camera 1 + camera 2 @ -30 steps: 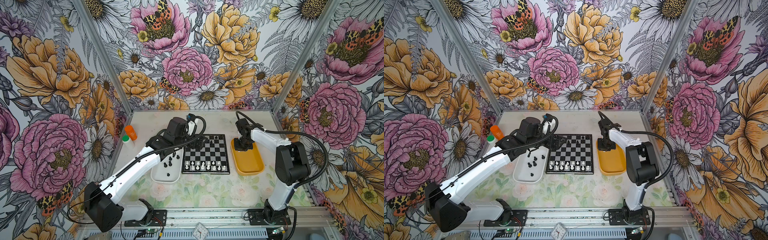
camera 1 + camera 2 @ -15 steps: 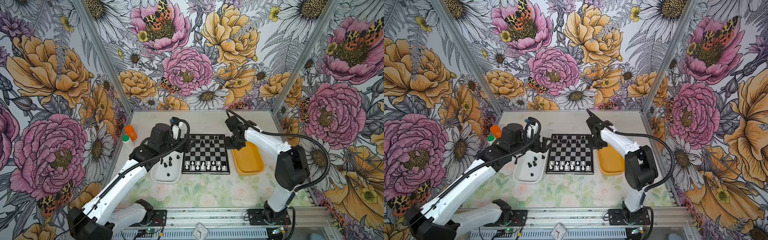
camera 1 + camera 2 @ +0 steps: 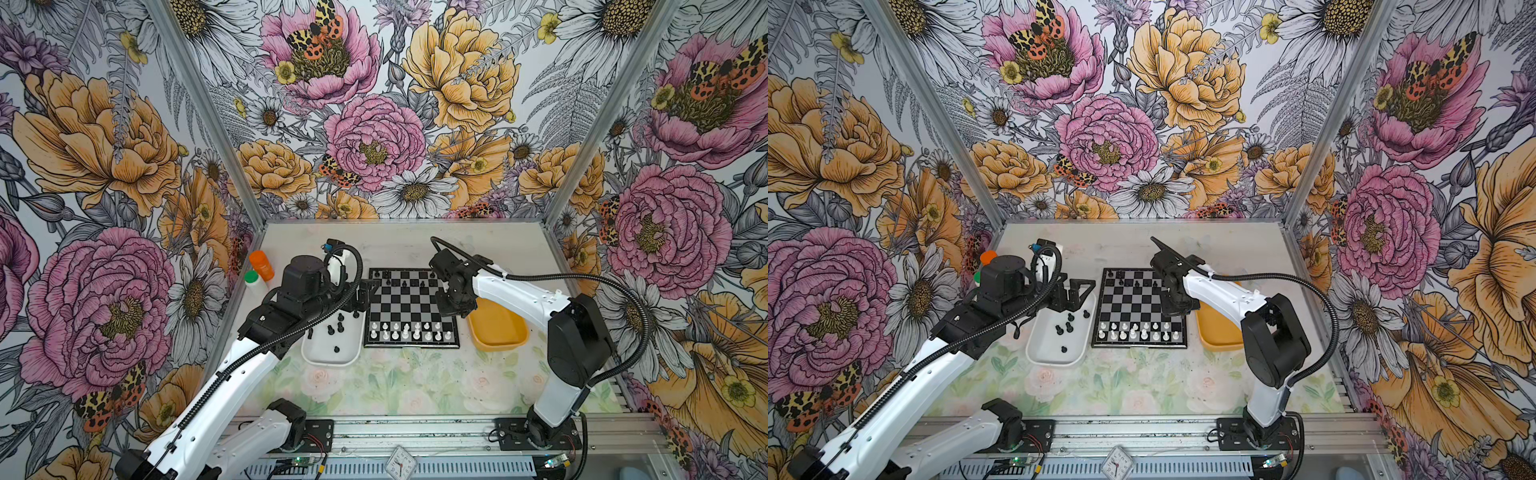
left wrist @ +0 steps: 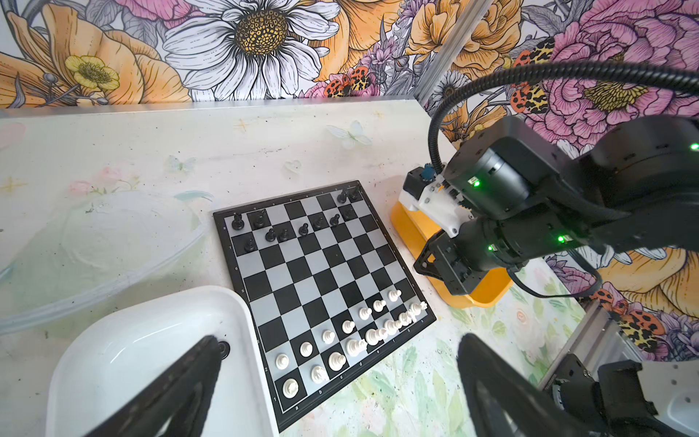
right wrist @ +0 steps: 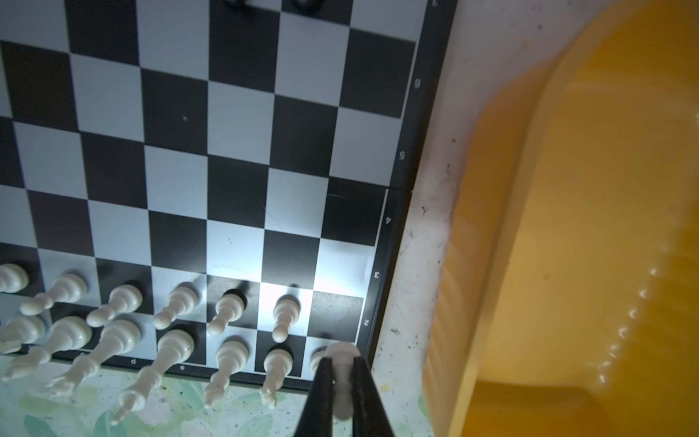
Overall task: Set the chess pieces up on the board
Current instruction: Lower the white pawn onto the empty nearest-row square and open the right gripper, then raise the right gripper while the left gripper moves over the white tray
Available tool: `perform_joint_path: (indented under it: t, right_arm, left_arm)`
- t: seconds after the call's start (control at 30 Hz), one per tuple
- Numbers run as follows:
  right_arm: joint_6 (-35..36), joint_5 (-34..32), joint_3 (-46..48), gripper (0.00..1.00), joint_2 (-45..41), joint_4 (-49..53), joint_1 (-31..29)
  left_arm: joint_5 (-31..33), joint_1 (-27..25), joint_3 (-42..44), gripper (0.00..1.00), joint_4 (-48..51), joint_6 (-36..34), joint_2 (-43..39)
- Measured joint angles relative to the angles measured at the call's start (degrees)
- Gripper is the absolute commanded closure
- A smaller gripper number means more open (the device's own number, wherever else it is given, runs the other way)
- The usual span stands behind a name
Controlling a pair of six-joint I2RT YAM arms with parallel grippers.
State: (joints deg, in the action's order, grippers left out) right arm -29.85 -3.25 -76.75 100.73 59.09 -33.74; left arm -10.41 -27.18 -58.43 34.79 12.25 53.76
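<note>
The board (image 3: pixel 409 305) lies flat mid-table, seen in both top views. White chess pieces (image 3: pixel 409 330) fill its two near rows, and several black ones (image 3: pixel 405 282) stand on its far rows. More black pieces (image 3: pixel 334 328) lie in the white tray (image 3: pixel 328 353). My right gripper (image 3: pixel 451 309) hangs over the board's right edge. In the right wrist view it (image 5: pixel 342 365) is shut on a white pawn (image 5: pixel 343 393) above the near right corner. My left gripper (image 3: pixel 361 291) stands open over the tray's far end, with nothing between its fingers (image 4: pixel 181 386).
A yellow tray (image 3: pixel 496 328) sits right of the board, under my right arm. An orange-capped bottle (image 3: pixel 262 265) and a green-capped one (image 3: pixel 252 279) stand by the left wall. A small clock (image 3: pixel 401 461) lies on the front rail.
My left gripper has drawn back leftward from the board's far left to over the white tray. My right gripper has swung from the yellow tray to the board's right edge.
</note>
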Motion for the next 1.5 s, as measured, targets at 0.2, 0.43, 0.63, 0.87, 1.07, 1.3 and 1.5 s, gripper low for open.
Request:
perform_joint_path:
  t: [0.2, 0.43, 0.63, 0.87, 1.07, 1.3, 1.5]
  right_arm:
    - [-1.73, 0.28, 4.87, 0.92, -0.28, -2.54, -0.22]
    - [-2.29, 0.48, 6.21, 0.92, -0.28, -5.09, -0.35]
    - [-2.27, 0.94, 6.21, 0.92, 0.37, -6.49, -0.48]
    - [-2.27, 1.60, 6.21, 0.92, 1.95, -7.41, -0.59]
    - [-2.27, 1.92, 6.21, 0.88, 2.32, -7.63, -0.59]
    - [-2.27, 2.03, 6.21, 0.81, 2.32, -7.76, -0.61]
    - [-2.23, 2.01, 6.21, 0.69, 2.32, -7.76, -0.61]
  left_arm:
    - [-0.26, 0.11, 0.07, 0.01, 0.59, 0.13, -0.74]
    - [-0.66, 0.11, 0.07, 0.01, 1.01, 0.92, -0.85]
    - [-0.63, 0.11, 0.07, 0.01, 1.29, 0.92, -1.29]
    - [-0.61, 0.11, 0.07, 0.01, 1.44, 0.90, -1.33]
    - [-0.59, 0.44, 0.07, 0.01, 1.51, 0.90, -1.33]
    - [-0.59, 0.72, 0.07, 0.01, 1.97, 0.87, -1.40]
    - [-0.59, 0.85, 0.07, 0.01, 2.16, 0.90, -1.66]
